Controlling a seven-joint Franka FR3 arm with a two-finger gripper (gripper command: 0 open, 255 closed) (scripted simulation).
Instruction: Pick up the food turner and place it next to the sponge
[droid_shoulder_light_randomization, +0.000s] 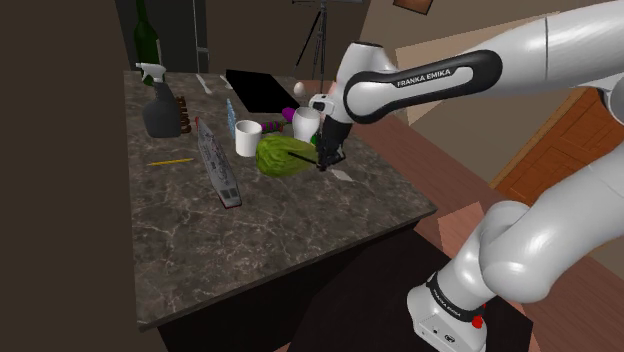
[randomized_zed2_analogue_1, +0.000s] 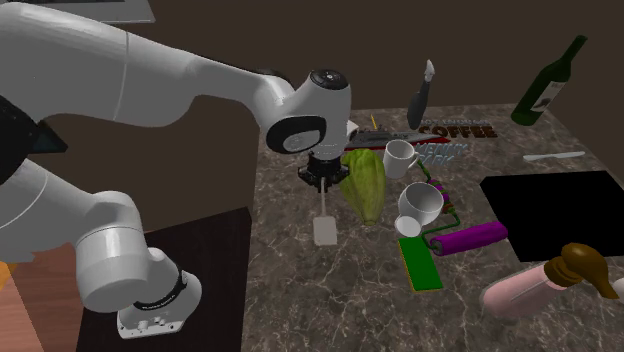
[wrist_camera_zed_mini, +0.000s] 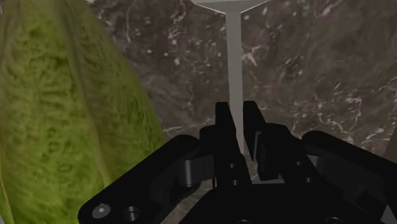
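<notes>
Fingers (wrist_camera_zed_mini: 222, 127) of the black gripper (wrist_camera_zed_mini: 236, 113) are drawn narrow and pressed against either side of the thin grey handle of the food turner (wrist_camera_zed_mini: 234, 51), so the turner is clasped between them. From the fingers the handle is run out low over the marble to a flat pale blade. Whether the blade is resting on the marble worktop (randomized_zed2_analogue_1: 300, 300) or is just clear of it cannot be told.

In the second exterior view the gripper (randomized_zed2_analogue_1: 322, 187) is pointed down over the handle end of the food turner (randomized_zed2_analogue_1: 325, 228). The turner is located close to the worktop edge that faces the stand, roughly midway along that edge. The same is shown in the shoulder view, where the gripper (droid_shoulder_light_randomization: 323, 162) is set over the turner's handle end.

A head of green lettuce (randomized_zed2_analogue_1: 365, 185) is laid just beside the turner, on the side away from that edge. Beyond the lettuce a white mug (randomized_zed2_analogue_1: 400, 157) and a second white mug (randomized_zed2_analogue_1: 420, 202) are placed. The green sponge (randomized_zed2_analogue_1: 420, 264) is laid flat farther in from the edge, well apart from the turner, with a purple paint roller (randomized_zed2_analogue_1: 470, 240) touching or just beside it. A grey ship model (droid_shoulder_light_randomization: 215, 160) is laid near the worktop's middle.
</notes>
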